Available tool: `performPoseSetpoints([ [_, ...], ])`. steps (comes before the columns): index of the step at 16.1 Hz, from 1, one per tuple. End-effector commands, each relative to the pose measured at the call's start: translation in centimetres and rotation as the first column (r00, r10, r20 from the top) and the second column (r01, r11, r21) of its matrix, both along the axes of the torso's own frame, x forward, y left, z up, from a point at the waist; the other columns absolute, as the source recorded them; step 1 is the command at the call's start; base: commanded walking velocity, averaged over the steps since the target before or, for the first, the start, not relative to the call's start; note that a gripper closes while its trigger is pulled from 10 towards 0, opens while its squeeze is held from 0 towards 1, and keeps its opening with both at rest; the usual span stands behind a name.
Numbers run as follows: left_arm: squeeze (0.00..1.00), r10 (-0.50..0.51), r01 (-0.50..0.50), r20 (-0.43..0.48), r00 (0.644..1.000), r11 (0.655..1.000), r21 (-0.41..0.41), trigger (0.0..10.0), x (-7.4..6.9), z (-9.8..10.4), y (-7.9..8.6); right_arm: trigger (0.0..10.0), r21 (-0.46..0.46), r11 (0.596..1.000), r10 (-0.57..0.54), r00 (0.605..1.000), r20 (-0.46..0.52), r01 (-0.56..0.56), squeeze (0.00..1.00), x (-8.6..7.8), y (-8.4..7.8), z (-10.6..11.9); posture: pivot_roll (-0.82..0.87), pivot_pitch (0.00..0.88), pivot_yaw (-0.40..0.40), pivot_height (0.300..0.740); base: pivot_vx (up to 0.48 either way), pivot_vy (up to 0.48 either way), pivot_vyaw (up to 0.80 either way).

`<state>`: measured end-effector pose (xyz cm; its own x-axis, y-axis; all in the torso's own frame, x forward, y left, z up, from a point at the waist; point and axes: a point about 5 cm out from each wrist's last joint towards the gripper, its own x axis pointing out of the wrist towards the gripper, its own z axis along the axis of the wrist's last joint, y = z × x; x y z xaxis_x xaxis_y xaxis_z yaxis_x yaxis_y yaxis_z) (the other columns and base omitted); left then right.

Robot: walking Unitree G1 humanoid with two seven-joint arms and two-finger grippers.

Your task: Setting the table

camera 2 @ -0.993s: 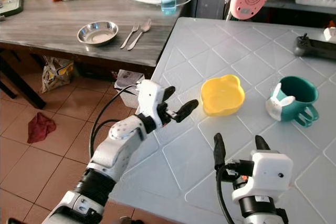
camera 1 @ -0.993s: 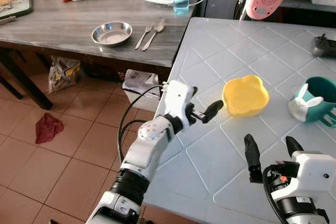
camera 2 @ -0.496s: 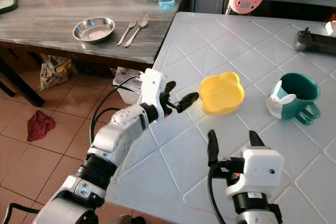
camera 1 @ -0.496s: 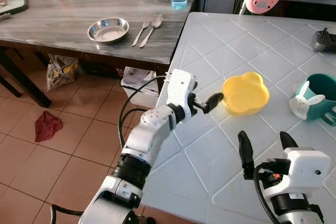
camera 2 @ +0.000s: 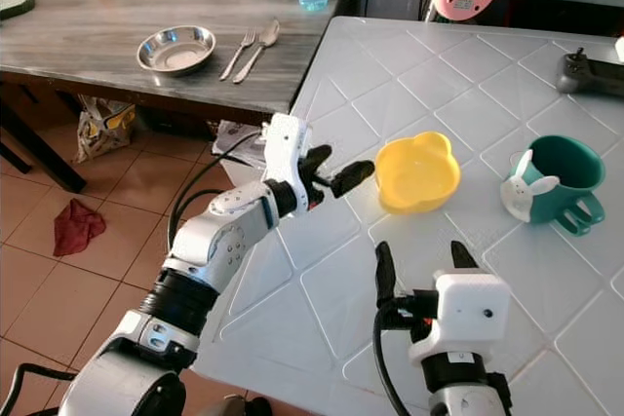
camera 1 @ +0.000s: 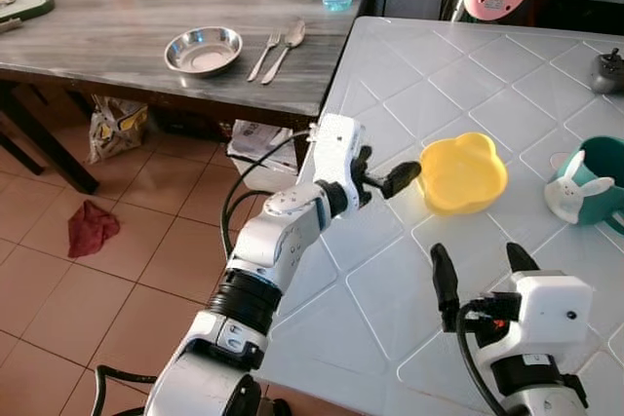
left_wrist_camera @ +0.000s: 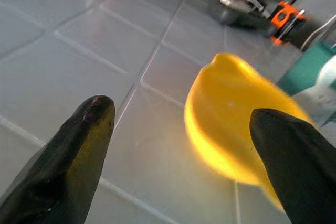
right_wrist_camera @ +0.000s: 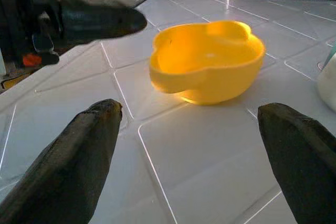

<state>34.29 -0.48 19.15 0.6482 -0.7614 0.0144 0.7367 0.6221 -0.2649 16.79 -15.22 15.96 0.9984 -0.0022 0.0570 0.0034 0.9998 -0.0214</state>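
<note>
Where visible, yellow bowl (camera 1: 462,172) just beyond left gripper (camera 1: 382,170)

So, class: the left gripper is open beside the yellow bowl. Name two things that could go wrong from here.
1. The left gripper approaches the yellow flower-shaped plastic bowl from the side; its fingers might push the bowl across the smooth white table instead of gripping it.
2. A shoved bowl could knock the teal rabbit mug standing nearby.

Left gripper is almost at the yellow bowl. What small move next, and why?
Probably ease the left gripper a little further toward the yellow bowl so its rim sits between the open fingers, then close. The fingertips are just short of the near rim, not touching, and the bowl rests upright on the white table.
</note>
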Motion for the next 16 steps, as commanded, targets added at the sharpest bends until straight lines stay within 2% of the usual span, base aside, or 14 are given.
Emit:
performPoseSetpoints([
  [1, 0.0, -0.038, 0.043, 0.06, 0.997, 0.995, -0.087, 10.0, -1.1, 1.6, -2.1, 10.0, -0.001, 1.0, -0.01, 1.0, 0.008, 0.01, 0.0, -0.1, 0.0, 0.0, -0.11, 0.179, 0.069, 0.714, 0.0, 0.0, 0.0],
  [3, 0.0, 0.108, -0.089, 0.185, 0.977, 0.99, -0.107, 10.0, -0.8, 2.1, 1.2, 10.0, -0.021, 0.998, -0.05, 0.997, 0.057, 0.051, 0.0, 0.3, -0.8, 0.8, -0.09, 0.171, 0.056, 0.714, 0.0, 0.0, 0.0],
  [4, 0.0, 0.152, -0.13, 0.229, 0.961, 0.986, -0.109, 10.0, -0.7, 2.4, 2.1, 10.0, -0.03, 0.998, -0.056, 0.996, 0.069, 0.058, 0.0, 0.4, -1.0, 0.9, -0.08, 0.17, 0.054, 0.714, 0.0, 0.0, 0.0],
  [6, 0.0, 0.252, -0.231, 0.276, 0.927, 0.967, -0.107, 10.0, -0.7, 2.7, 4.7, 10.0, -0.04, 0.997, -0.069, 0.993, 0.097, 0.073, 0.0, 0.8, -1.4, 1.3, -0.07, 0.164, 0.04, 0.714, 0.0, 0.0, 0.0],
  [9, 0.0, 0.297, -0.321, 0.37, 0.881, 0.947, 0.006, 10.0, -1.4, 0.9, 8.6, 10.0, -0.054, 0.996, -0.066, 0.991, 0.118, 0.073, 0.0, 1.5, -1.8, 1.5, -0.02, 0.151, 0.011, 0.714, 0.0, 0.0, 0.0],
  [12, 0.0, 0.351, -0.408, 0.416, 0.839, 0.911, 0.053, 10.0, -2.8, -0.5, 11.0, 10.0, -0.066, 0.995, -0.061, 0.989, 0.136, 0.07, 0.0, 2.1, -2.2, 1.7, 0.0, 0.136, -0.005, 0.714, 0.0, 0.0, 0.0],
  [14, 0.0, 0.362, -0.429, 0.403, 0.841, 0.899, 0.087, 10.0, -3.6, -1.7, 11.6, 10.0, -0.072, 0.994, -0.074, 0.986, 0.148, 0.086, 0.0, 2.4, -2.6, 1.7, 0.01, 0.1, -0.011, 0.714, 0.0, 0.0, 0.0],
  [16, 0.0, 0.375, -0.443, 0.394, 0.839, 0.891, 0.095, 10.0, -3.6, -2.2, 11.9, 10.0, -0.074, 0.992, -0.089, 0.983, 0.159, 0.102, 0.0, 2.7, -3.1, 1.9, 0.01, 0.08, -0.014, 0.714, 0.0, 0.0, -0.26],
])
